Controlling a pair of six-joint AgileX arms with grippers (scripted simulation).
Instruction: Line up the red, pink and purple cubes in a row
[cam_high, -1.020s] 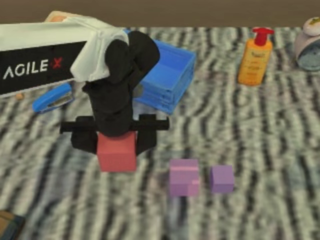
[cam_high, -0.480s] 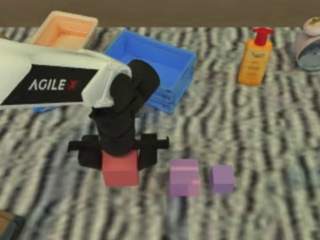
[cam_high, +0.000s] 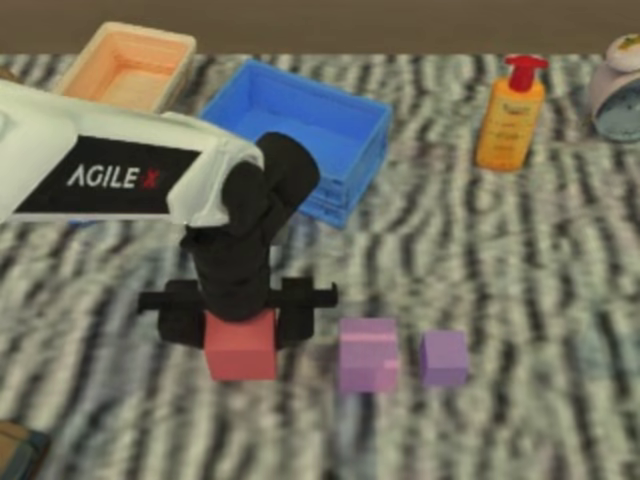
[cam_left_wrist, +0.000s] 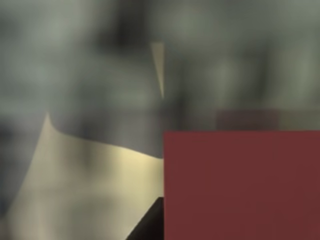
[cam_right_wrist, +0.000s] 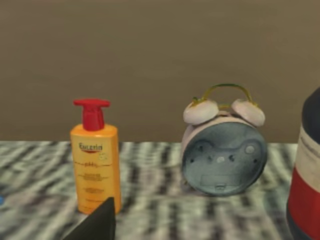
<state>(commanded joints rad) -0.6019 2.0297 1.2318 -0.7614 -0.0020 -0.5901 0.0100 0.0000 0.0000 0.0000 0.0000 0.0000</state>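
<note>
Red cube (cam_high: 241, 345) sits clamped between your left gripper (cam_high: 238, 318) fingers, low at the table's left.
Pink cube (cam_high: 368, 354) and purple cube (cam_high: 444, 358) line up just to its right, near each other but apart. Farther back you've got the blue crate (cam_high: 372, 122), orange tray (cam_high: 132, 62), pump bottle (cam_high: 510, 115) and alarm clock (cam_high: 620, 85). Your right gripper isn't visible from above.

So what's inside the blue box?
The blue box shows only its bare blue floor, nothing in it. The left arm covers its near left corner, so that bit stays hidden.
</note>
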